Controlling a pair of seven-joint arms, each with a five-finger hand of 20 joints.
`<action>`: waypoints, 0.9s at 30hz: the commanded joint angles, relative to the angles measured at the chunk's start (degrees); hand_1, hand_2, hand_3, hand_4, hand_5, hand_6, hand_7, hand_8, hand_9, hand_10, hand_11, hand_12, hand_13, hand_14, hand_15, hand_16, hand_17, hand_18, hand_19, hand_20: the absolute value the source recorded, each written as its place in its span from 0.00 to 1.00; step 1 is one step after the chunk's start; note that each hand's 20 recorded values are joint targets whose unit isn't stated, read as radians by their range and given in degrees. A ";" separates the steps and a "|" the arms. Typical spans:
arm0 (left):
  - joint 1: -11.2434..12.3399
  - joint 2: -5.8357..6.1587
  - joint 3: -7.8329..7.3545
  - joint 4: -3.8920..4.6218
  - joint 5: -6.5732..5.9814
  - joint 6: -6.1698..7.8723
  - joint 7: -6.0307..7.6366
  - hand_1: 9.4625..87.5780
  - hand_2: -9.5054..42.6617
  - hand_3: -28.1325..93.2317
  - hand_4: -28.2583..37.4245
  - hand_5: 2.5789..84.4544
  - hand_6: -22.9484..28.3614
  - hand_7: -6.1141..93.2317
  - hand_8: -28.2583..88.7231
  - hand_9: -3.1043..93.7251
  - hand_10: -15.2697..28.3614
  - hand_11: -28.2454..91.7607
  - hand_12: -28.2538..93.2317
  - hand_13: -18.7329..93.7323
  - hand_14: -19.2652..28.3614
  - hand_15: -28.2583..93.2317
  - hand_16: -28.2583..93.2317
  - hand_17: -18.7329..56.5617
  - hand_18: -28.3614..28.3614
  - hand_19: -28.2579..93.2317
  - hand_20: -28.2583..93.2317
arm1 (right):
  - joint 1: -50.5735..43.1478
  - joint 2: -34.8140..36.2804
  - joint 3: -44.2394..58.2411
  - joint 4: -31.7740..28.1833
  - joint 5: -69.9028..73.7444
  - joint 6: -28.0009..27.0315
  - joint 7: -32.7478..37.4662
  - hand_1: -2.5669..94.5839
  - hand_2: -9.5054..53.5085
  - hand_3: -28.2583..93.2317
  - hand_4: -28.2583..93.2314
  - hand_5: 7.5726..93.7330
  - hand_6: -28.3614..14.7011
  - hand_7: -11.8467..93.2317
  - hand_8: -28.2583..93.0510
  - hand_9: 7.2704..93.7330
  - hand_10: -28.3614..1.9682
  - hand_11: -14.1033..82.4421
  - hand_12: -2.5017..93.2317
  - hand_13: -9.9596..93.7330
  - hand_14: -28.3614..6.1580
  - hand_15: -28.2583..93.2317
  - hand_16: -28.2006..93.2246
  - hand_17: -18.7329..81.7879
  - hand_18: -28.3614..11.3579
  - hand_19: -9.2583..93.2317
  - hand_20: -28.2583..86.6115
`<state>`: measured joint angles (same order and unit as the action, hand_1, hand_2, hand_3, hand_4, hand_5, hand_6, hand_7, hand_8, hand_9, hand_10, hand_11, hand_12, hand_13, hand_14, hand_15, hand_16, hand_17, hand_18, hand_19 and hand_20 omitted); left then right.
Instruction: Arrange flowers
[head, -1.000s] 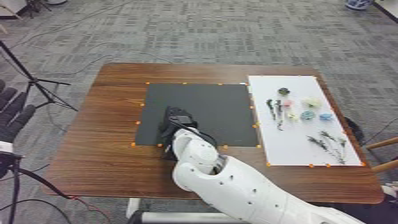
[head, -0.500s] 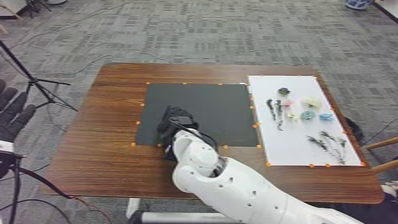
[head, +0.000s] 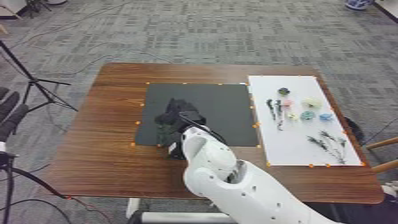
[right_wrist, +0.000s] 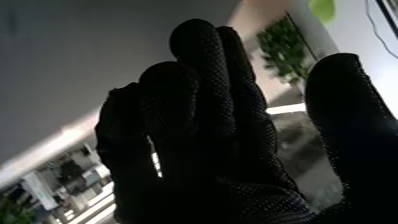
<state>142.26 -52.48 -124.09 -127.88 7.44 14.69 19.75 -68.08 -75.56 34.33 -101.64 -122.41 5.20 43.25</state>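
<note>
In the head view my right hand (head: 180, 116) is over the black mat (head: 218, 102), fingers extended and holding nothing. The right wrist view has that hand (right_wrist: 209, 110) with straight fingers and the thumb apart. My left hand (head: 9, 112) is at the left edge, beyond the table, its fingers straight. On the white board (head: 302, 145) lie a pink flower (head: 287, 103), a cream flower (head: 311, 102), a teal flower (head: 307, 115), a blue flower (head: 326, 117), dark stems (head: 272, 108) and leafy sprigs (head: 330, 145).
The brown wooden table (head: 107, 165) surrounds the mat and board, whose borders carry small orange markers. A black stand (head: 34, 80) is on the floor to the left. At the right, a wooden chair (head: 384, 145) is beside the table.
My right hand has turned and spread wider over the mat, and its forearm has swung slightly to the right. The left hand has shifted a little toward the left edge.
</note>
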 joint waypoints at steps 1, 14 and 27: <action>2.41 -2.19 -2.63 -0.90 0.45 -0.24 0.58 0.15 0.51 0.78 0.00 0.39 0.60 0.11 0.19 0.32 0.63 0.29 0.33 0.34 0.65 0.36 0.21 0.20 0.68 0.39 0.32 | -6.50 11.23 13.66 -6.45 -16.52 5.80 0.63 0.34 0.13 0.85 0.07 0.70 0.48 0.40 0.15 0.80 0.33 0.50 0.29 0.74 0.34 0.80 0.49 0.55 0.00 0.98 0.54; 8.17 -4.61 -6.21 -3.63 -1.00 1.27 3.65 0.15 0.50 0.79 0.00 0.39 0.60 0.11 0.19 0.32 0.63 0.30 0.33 0.35 0.65 0.36 0.20 0.20 0.68 0.39 0.32 | -24.42 26.69 42.22 -18.24 -10.67 -12.90 7.36 0.37 0.00 0.81 0.07 0.63 0.38 0.20 0.17 0.69 0.19 0.31 0.21 0.69 0.28 0.76 0.45 0.50 0.00 0.94 0.57; 9.75 -5.28 -7.17 -4.37 -1.55 1.72 4.88 0.15 0.50 0.79 0.00 0.39 0.60 0.11 0.19 0.32 0.63 0.30 0.32 0.35 0.65 0.37 0.20 0.20 0.69 0.39 0.32 | -35.23 29.92 54.05 -19.75 -3.86 -21.15 11.50 0.42 0.00 0.80 0.02 0.60 0.31 0.16 0.17 0.59 0.15 0.26 0.19 0.67 0.29 0.78 0.42 0.49 0.00 0.93 0.59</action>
<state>150.05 -56.15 -129.98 -131.26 6.54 15.71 23.22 -96.44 -47.71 83.57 -119.72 -129.51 -16.94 53.03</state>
